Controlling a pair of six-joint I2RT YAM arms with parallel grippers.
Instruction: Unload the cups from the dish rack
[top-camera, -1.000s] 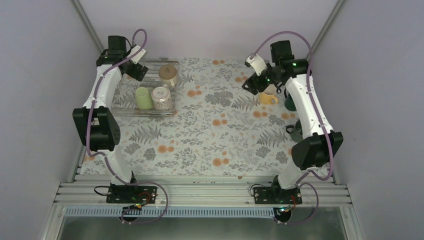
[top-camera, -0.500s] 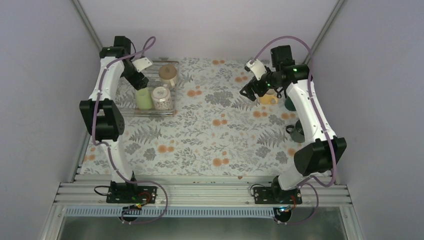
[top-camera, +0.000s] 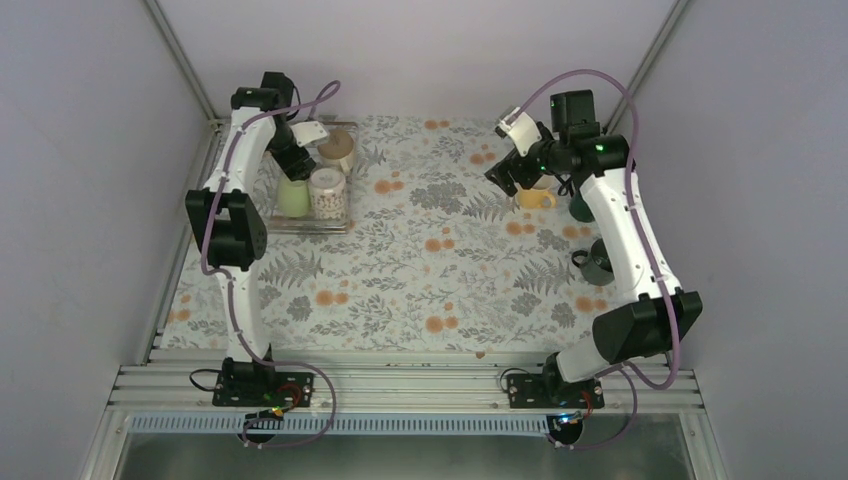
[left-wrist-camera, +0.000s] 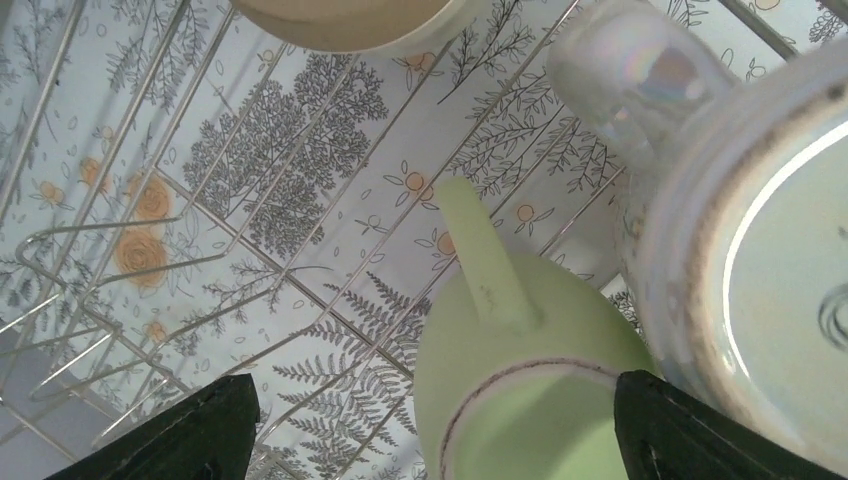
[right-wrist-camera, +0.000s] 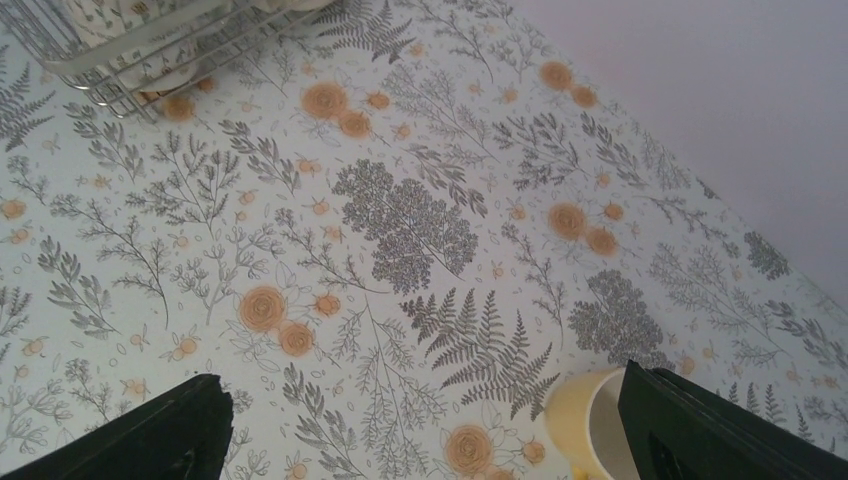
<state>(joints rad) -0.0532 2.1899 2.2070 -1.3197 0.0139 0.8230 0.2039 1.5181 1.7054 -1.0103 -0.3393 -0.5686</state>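
Pale lilac walls (top-camera: 420, 50) close around a surface (top-camera: 420, 270) printed with grey ferns and orange flowers. At its far left corner lies the dish rack (top-camera: 300, 228), flat and rectangular, made of thin shiny metal wires.

In the rack I count three cups. One is a pale green mug (left-wrist-camera: 520, 400) with a matte skin and a straight handle. Just beside it is a patterned white mug (left-wrist-camera: 760, 250), glossy, with an orange line at its edge and a pearly handle. Further back stands a cream-white mug (top-camera: 338, 148), round and smooth.

On the right side of the surface, outside the rack, I count two more: a yellow mug (top-camera: 533, 197) and a dark mug (top-camera: 597, 267) with a handle. One more dark green shape is half hidden behind my right arm, and I cannot tell what it is.

My left hand (left-wrist-camera: 430, 430) is over the rack, fingers wide apart, with the pale green mug between them but not clamped. My right hand (right-wrist-camera: 445, 430) is also spread wide and holds nothing; the yellow mug is near its one finger.
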